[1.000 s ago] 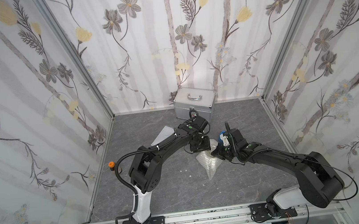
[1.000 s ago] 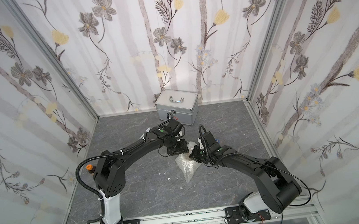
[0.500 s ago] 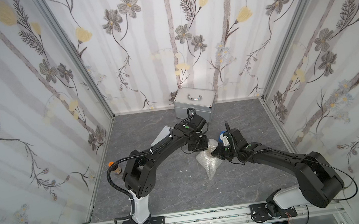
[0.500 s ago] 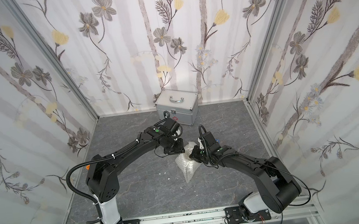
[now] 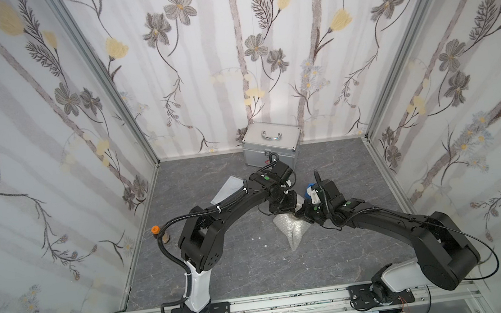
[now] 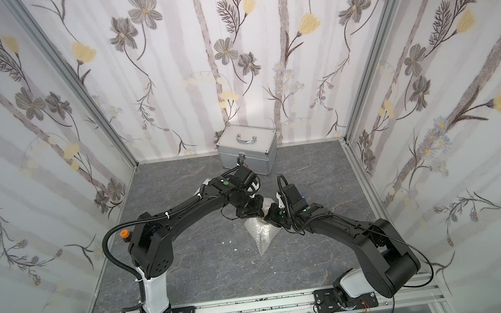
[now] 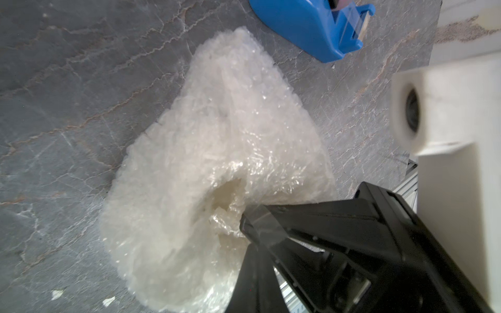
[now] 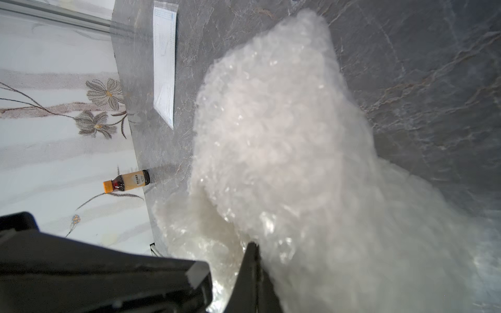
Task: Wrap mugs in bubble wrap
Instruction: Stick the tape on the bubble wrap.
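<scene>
Within the last second the left gripper (image 7: 245, 225) has gone from jaws apart to jaws together. In the left wrist view we see them nipped on a puckered fold of the bubble wrap (image 7: 217, 151). The wrap itself has barely shifted in the top views. We read this as the regrasp done: the sheet is now held from two sides, so a fold or a pull across can begin.

The right gripper (image 5: 302, 215) has its jaws closed tight, with wrap bunched against the fingertips in the right wrist view. We take it to be pinching the sheet too. The two grippers sit just beside each other over the end of the bundle nearer the back edge.

The wrap lies crumpled into a tapering bundle near the middle of the surface, its point towards the front edge. We do not see the mug plainly. A cream hollow shows under the film beside the left jaws, so we judge the mug to be inside the bundle at its broad end.

The blue tape dispenser (image 7: 306, 29) stands near the bundle towards the back edge, untouched. The wrap is not yet secured.
</scene>
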You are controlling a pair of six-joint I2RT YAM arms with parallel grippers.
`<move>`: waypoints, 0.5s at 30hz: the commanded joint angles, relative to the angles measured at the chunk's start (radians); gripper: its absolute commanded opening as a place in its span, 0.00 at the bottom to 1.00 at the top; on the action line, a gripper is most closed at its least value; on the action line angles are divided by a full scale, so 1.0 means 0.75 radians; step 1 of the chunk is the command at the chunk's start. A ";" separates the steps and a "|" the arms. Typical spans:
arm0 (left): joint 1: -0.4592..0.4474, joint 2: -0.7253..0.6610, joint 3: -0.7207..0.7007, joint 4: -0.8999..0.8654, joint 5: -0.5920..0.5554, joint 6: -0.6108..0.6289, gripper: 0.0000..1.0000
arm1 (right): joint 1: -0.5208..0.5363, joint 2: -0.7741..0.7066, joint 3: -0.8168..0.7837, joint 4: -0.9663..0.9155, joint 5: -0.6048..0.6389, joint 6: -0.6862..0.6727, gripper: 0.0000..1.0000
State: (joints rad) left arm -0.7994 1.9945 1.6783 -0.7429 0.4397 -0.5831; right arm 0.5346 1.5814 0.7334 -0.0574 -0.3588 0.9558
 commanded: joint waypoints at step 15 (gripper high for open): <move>0.026 0.097 0.055 0.039 -0.010 -0.007 0.00 | -0.001 0.003 0.006 -0.004 0.011 -0.008 0.00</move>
State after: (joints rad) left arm -0.7853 2.0613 1.7199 -0.7147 0.4541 -0.5869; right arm 0.5346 1.5814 0.7334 -0.0574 -0.3614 0.9558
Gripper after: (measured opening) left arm 0.060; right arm 0.048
